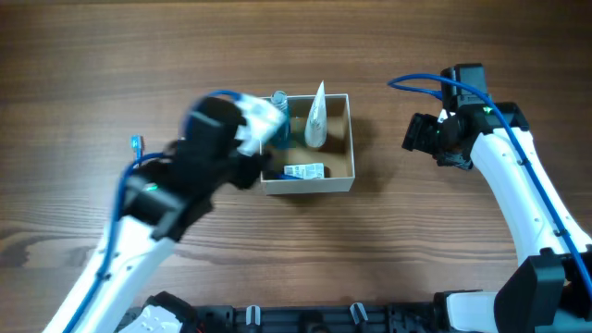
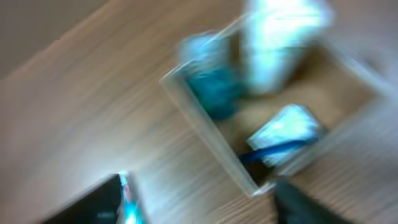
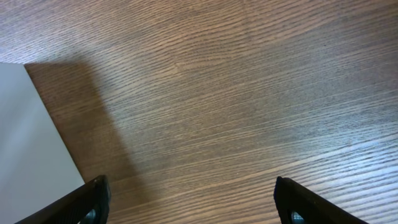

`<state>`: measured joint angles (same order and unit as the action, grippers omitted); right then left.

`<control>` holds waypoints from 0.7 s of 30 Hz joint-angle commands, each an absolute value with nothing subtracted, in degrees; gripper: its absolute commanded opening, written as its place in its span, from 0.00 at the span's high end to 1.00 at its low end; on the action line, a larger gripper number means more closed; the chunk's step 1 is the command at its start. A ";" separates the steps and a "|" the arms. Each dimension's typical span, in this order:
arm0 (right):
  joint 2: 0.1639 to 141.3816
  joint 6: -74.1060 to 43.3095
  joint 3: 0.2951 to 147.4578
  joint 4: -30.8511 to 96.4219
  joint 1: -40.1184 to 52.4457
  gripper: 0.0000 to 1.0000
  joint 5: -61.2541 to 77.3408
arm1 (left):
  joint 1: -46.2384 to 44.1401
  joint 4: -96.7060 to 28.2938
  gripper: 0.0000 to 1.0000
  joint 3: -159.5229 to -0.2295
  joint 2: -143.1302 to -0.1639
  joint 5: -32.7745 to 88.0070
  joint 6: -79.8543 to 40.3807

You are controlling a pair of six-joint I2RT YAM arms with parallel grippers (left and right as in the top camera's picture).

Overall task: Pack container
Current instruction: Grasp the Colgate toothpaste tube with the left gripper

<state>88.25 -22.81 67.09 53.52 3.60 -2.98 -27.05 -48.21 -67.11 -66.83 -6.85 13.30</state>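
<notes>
I see the square, shallow white-walled container with a tan cardboard inside mid-table on the brown wooden table, nearer the far edge. My left gripper, blurred, hangs at its left wall, fingers apparently spread. My right gripper gapes empty over wood toward the right edge.

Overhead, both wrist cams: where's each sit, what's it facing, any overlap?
Overhead: above the table, straight down at the container; left arm, right arm show.
Left wrist: on the left gripper, blurred, angled down at the container; fingertips show.
Right wrist: on the right gripper, facing bare table beside a white wall; fingertips show.
Shared: overhead and left wrist both see the container.
</notes>
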 commanded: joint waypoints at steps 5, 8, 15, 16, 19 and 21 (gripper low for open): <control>89.17 -22.48 66.89 53.34 3.68 0.15 -2.44 | -6.13 -51.24 0.06 -67.44 -78.32 -9.87 -3.68; 89.17 -22.46 66.89 53.60 3.68 0.15 -2.46 | -4.29 -51.05 0.08 -67.44 -86.00 -9.65 -3.57; 89.17 -22.46 66.89 53.74 3.68 0.15 -2.46 | -3.84 -50.74 0.12 -67.44 -105.65 -2.85 1.50; 89.17 -22.46 66.89 53.74 3.68 0.14 -2.46 | -3.73 -50.57 0.12 -67.44 -107.53 -2.83 1.48; 89.17 -22.46 66.89 53.60 3.68 0.15 -2.48 | -2.39 -50.33 0.12 -67.42 -110.74 -2.81 1.26; 89.17 -22.46 66.89 53.58 3.68 0.14 -2.48 | -1.96 -49.98 0.12 -67.42 -111.02 -2.55 1.26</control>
